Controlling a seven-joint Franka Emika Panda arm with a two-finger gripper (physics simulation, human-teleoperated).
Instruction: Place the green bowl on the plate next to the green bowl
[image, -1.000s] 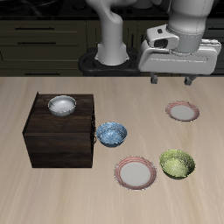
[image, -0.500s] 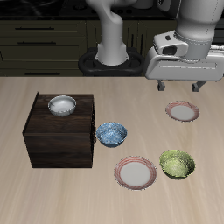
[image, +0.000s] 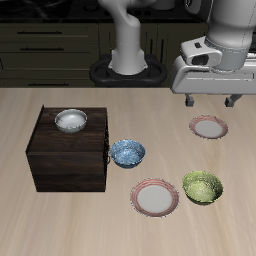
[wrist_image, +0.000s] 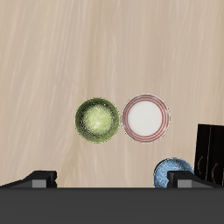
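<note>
The claw (image: 211, 101) has drifted sideways, high above the worktop (image: 60, 215), apparently spread and empty. The speckled yellow-green bowl (image: 203, 187) sits untouched beside the reddish-rimmed round plate (image: 155, 197); descent remains.

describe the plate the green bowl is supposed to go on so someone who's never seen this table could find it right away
Start at the dark wooden box and go toward the table's front edge, past the blue bowl. The plate lies there, right beside the green bowl. Its rim is the same reddish pink as that of the plate farther back.
</note>
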